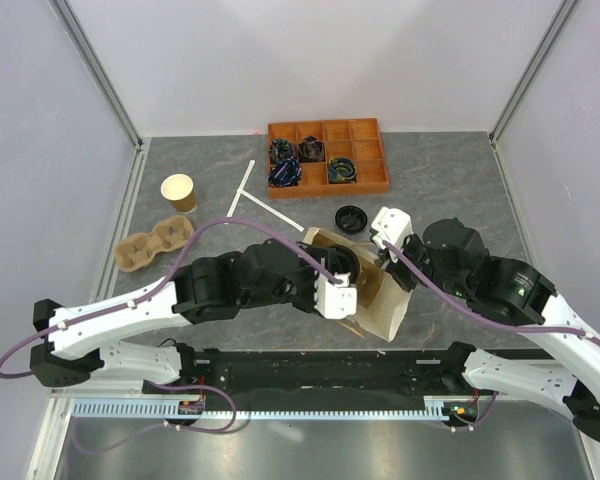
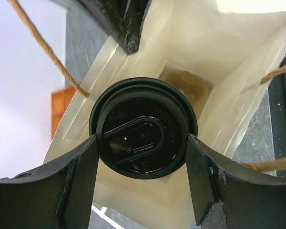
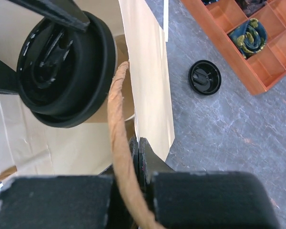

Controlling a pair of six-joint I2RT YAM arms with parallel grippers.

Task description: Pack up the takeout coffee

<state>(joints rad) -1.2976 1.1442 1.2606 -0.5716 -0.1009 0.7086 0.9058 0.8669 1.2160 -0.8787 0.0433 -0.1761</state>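
Top view, left hand (image 1: pixel 338 268): at the mouth of the paper bag (image 1: pixel 385 305), jaws spread wide and clamped around the takeout coffee (image 1: pixel 345 260).
Top view, right hand (image 1: pixel 385 243): on the bag's far rim, near the loose lid (image 1: pixel 352 217) lying on the table (image 1: pixel 460 180) (a spare, not this job's concern).
Left wrist, takeout coffee: black lid facing the lens, gripped from both sides, each finger touching the cup just under the lid.
Left wrist, bearing: cream interior of the bag directly beyond the cup. Long axis in line with the hand's reach, base pointing toward the bag's bottom.
Left wrist, depth: apparently just inside the mouth. Base hidden, so impossible to tell whether it touches the bottom.
Right wrist, right hand: pinched fully closed on the bag's wall at the rim, twine handle (image 3: pixel 117 109) running past the fingers.
Right wrist, takeout coffee: up and left of the pinch, inside the opening, apart from the held wall.
Judgement, next move: likely a straight push along the cup's axis, deeper in, then release. Left hand alone carrying, right only keeping the mouth open.
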